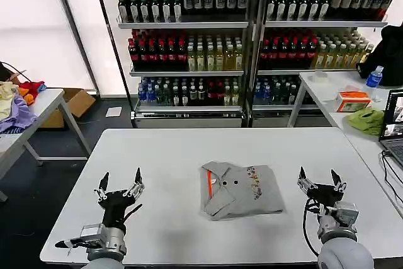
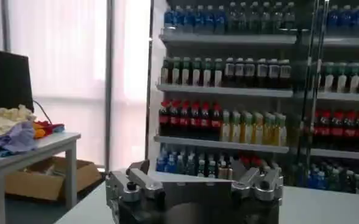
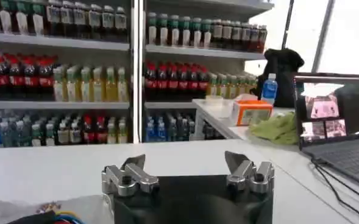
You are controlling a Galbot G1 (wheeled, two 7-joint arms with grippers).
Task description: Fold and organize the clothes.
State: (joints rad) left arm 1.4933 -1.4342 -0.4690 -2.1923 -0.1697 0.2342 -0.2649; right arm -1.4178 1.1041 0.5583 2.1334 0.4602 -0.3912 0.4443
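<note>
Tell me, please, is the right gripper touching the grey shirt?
Apart. In the head view, bare white table separates the open right gripper from the folded grey shirt.

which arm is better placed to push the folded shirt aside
Right, marginally. The right gripper, open, sits slightly closer to the folded shirt than the open left gripper, though both hover clear of it.

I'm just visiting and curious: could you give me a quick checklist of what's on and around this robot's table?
Surface: white table, bare around the shirt.
Job's things: grey shirt folded at the centre, collar showing orange lining.
Clutter: nothing seen on this table.
Grippers: left gripper and right gripper hover either side of the shirt, fingers open, holding nothing.
Cables: black cable by the right arm.
Surroundings: drink shelves behind; side tables with a laptop and cloths.
</note>
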